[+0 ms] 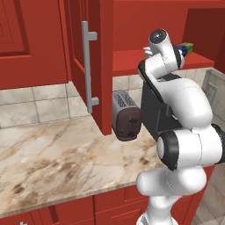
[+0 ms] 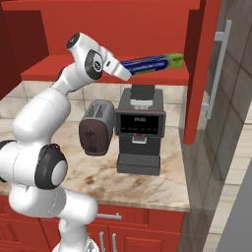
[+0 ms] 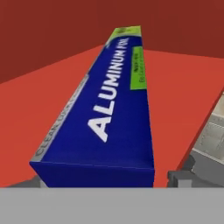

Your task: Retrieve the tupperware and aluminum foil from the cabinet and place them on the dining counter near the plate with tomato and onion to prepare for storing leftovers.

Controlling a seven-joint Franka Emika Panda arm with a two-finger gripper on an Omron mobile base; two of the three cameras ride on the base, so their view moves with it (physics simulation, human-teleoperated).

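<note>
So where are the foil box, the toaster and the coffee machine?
aluminum foil [image 3: 109,109]: hand view, blue top face.
toaster [image 2: 96,129]: right base view, dark front.
coffee machine [image 2: 140,124]: right base view, control panel.

We see the aluminum foil [image 3: 111,109], a long dark blue carton with a green far end, lying flat on the cabinet [image 3: 175,92] shelf, its near end between our jaws.

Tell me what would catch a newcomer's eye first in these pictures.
The dark blue aluminum foil carton lies lengthwise on the red shelf of the open cabinet, with the white arm reaching up so its end effector meets the carton's near end. Below the shelf, a toaster and a coffee machine stand side by side on the marble counter.
</note>
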